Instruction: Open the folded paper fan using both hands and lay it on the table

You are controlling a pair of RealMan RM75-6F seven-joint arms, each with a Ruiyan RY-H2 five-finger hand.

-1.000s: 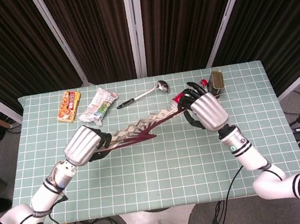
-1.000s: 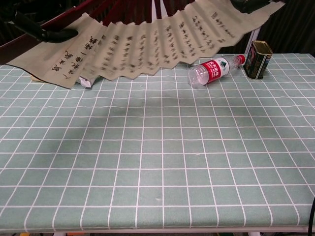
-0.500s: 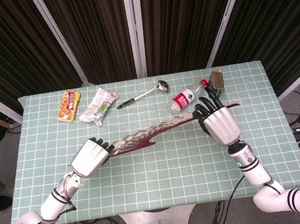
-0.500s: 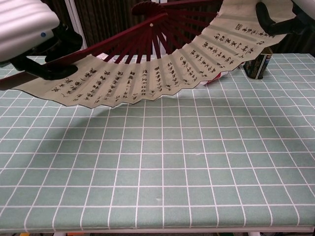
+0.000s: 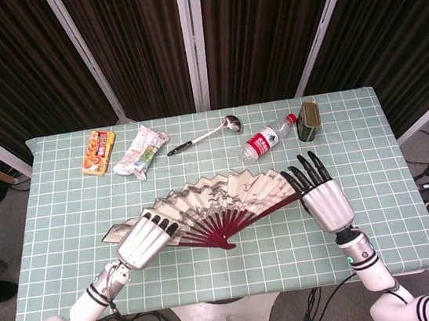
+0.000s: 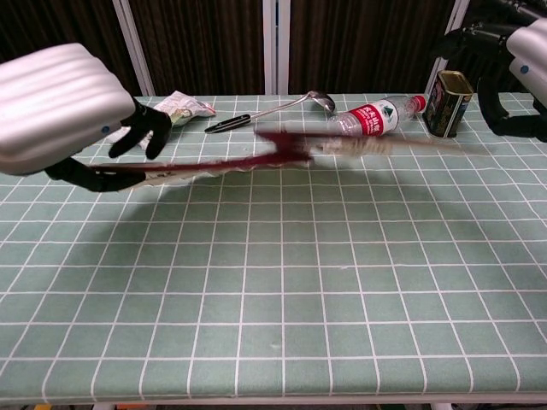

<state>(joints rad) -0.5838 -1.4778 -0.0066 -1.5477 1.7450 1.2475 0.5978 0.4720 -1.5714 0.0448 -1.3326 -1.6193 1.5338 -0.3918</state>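
The paper fan (image 5: 213, 206) is spread wide, its printed leaf up and its dark red ribs meeting at the pivot near the front. The chest view shows the fan (image 6: 282, 152) edge-on and blurred, just above the green gridded table (image 5: 237, 268), with a shadow beneath. My left hand (image 5: 147, 239) is at the fan's left end; its thumb (image 6: 94, 178) lies under the outer rib, which rests loose on it. My right hand (image 5: 324, 197) is at the fan's right edge with fingers straight and spread, holding nothing.
Along the far edge lie an orange snack pack (image 5: 98, 151), a white-green bag (image 5: 141, 150), a ladle (image 5: 203, 136), a plastic bottle (image 5: 267, 139) on its side and a dark can (image 5: 309, 119).
The fan has come down from a tilted, raised pose to nearly flat over the table. Both hands moved toward the front. My right hand has let go of its end.
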